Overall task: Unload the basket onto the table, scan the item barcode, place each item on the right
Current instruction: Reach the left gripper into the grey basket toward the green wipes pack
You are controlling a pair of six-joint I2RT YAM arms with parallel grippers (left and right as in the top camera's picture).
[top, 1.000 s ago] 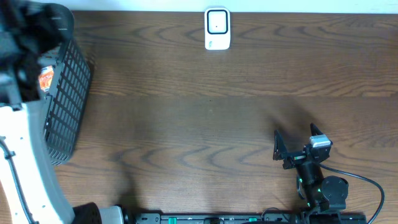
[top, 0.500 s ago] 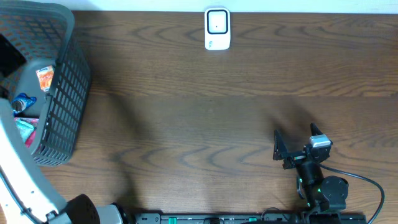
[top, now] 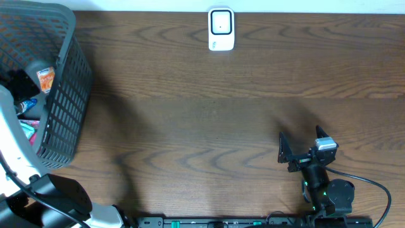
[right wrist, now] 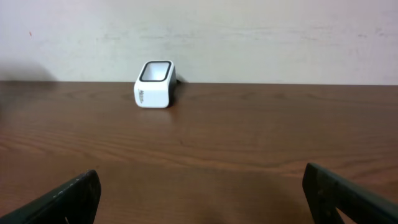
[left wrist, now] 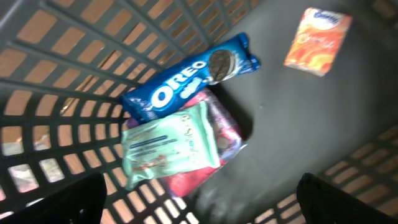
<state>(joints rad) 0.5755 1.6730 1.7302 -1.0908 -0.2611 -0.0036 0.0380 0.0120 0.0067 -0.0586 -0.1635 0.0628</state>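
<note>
Table (top: 190, 114): one, wood-grain.
Basket (top: 66, 95): one, dark plastic mesh.
Scanner (top: 221, 29): one, white.
Grippers: two, namely the left gripper (left wrist: 199, 202) and the right gripper (top: 302, 142).
Packets in the basket: at least four.
- Oreo pack (left wrist: 186, 78): one, blue.
- Orange packet (left wrist: 317, 40): one.
- Pale green packet (left wrist: 168, 149): one.
- Pink-and-purple packet (left wrist: 227, 127): one showing, mostly covered by the green one; whether it is a single packet or two cannot be told.
</note>
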